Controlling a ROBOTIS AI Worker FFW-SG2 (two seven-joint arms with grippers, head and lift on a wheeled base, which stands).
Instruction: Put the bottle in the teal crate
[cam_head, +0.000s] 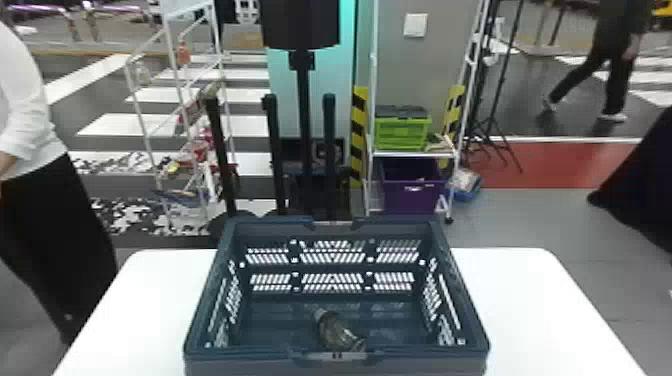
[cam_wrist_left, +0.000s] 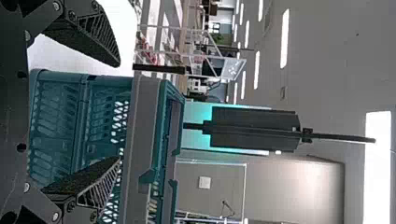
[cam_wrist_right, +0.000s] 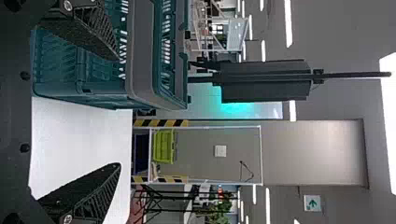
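Note:
In the head view the teal crate stands on the white table, and the bottle lies inside on its floor, close to the near wall. The left wrist view has my left gripper open, its two fingers wide apart before the outside of the teal crate. My right gripper is also open in the right wrist view, holding nothing, with one finger in front of the teal crate and the other over the table.
The white table extends to both sides of the crate. Beyond it stand a black post stand and a white shelf with a green crate and a purple bin. A person stands at the left.

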